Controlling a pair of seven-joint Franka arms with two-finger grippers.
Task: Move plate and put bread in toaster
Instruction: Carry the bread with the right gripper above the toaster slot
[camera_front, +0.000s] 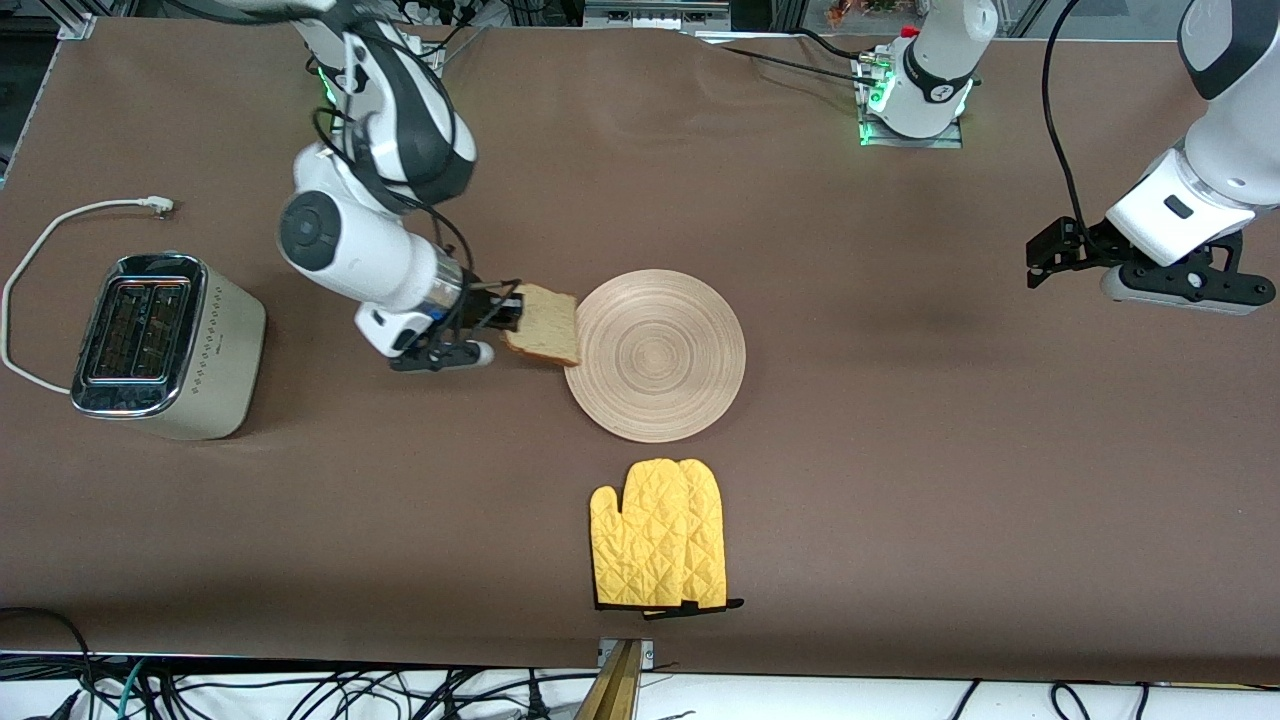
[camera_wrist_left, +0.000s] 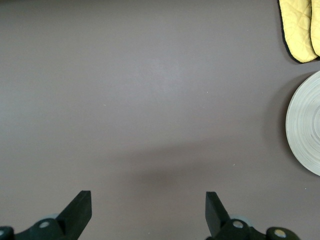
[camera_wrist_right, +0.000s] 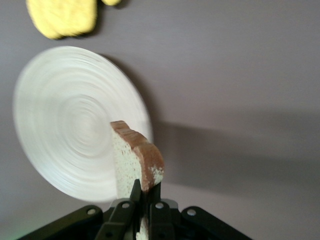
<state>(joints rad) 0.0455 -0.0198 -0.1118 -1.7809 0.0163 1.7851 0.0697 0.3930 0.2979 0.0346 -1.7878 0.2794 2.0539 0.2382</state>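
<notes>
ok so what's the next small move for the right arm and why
Probably carry the bread toward the toaster at the right arm's end of the table. The right tool is shut on the slice, held over the plate edge, and the toaster's slots show open. The left tool waits open.

White arms (camera_front: 345, 240) with dark grey joints, black cables, green-lit bases (camera_front: 915, 100), black end effectors (camera_front: 1150, 262) with small screws.

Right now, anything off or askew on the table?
Nothing stands out. The right pincer holds the bread on edge over the plate's rim; the toaster stands upright; the left pincer waits open.
</notes>
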